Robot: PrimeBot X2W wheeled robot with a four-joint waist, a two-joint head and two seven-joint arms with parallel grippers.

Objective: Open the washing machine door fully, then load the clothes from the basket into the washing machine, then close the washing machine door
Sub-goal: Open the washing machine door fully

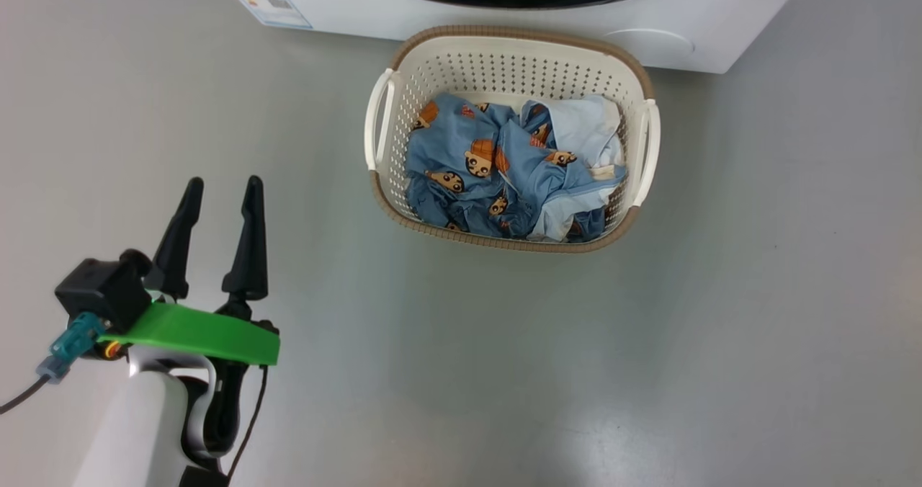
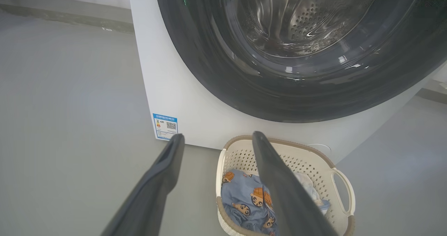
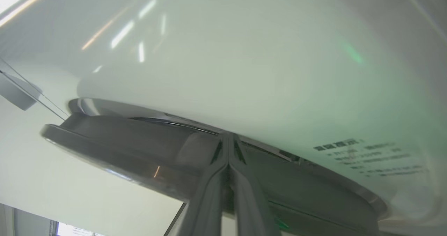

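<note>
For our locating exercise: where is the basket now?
In the head view the basket sits on the floor at upper centre, just before the washer, right of the left claw.

Smooth grey floor [image 1: 720, 328], soft reflected glare

You are looking at a smooth grey floor [image 1: 720, 314] that is carrying everything here and is giving back a soft, pale glare near the lower edge of the head view. The washing machine [image 1: 727, 19] is standing directly on it, its white base meeting the floor along the top of that view, with a blue label [image 1: 272, 4] sitting at its lower left corner. The basket [image 1: 504, 69] is resting on the floor just in front of the machine, its far rim lying close to the white front panel; you cannot tell whether they are touching. The clothes [image 1: 490, 170] are lying bundled inside the basket.
</note>
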